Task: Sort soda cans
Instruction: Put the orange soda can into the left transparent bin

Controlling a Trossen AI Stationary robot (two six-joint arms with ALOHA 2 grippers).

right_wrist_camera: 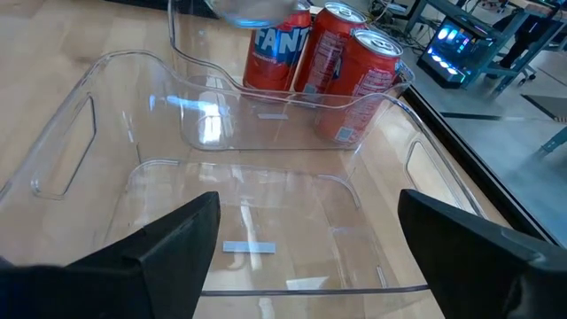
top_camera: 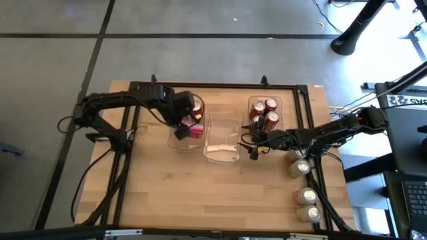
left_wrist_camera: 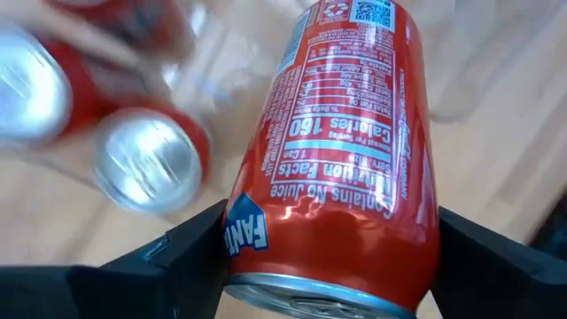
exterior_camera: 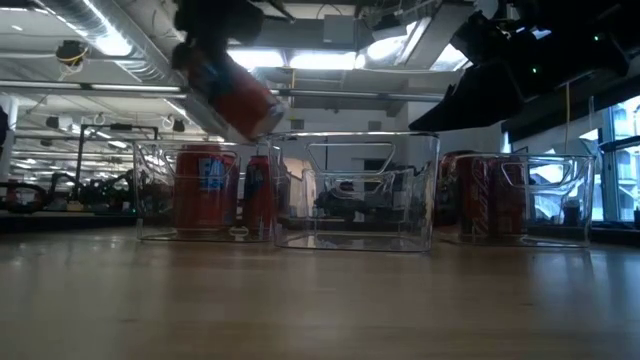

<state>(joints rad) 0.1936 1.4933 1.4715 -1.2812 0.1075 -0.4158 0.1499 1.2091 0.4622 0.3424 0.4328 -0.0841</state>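
Note:
My left gripper [top_camera: 187, 120] is shut on a red soda can [left_wrist_camera: 341, 151], which it holds in the air over the left clear bin [exterior_camera: 150, 190]. Other red cans [exterior_camera: 205, 190] stand in that bin. The middle bin [top_camera: 223, 119] has no cans in it. The right bin [top_camera: 281, 105] holds several red cans [top_camera: 265, 112]. My right gripper [right_wrist_camera: 310, 248] is open at the middle bin's right end and touches nothing. Four pale cans [top_camera: 307, 197] stand near the table's right edge. My left gripper pinches the red can's side wall near its top rim [left_wrist_camera: 244, 239] between its two fingers [left_wrist_camera: 190, 257]. The fingers slant steeply down from above, and the can runs on past them along their line. The can is lifted clear and tilted [exterior_camera: 235, 95], with its far end lowest.
A black frame [top_camera: 213, 85] runs round the table's far and side edges. Bare wood [top_camera: 213, 193] lies between the bins and the near edge. Through the middle bin's clear wall [right_wrist_camera: 266, 133], the right wrist view shows the left bin's cans [right_wrist_camera: 341, 71].

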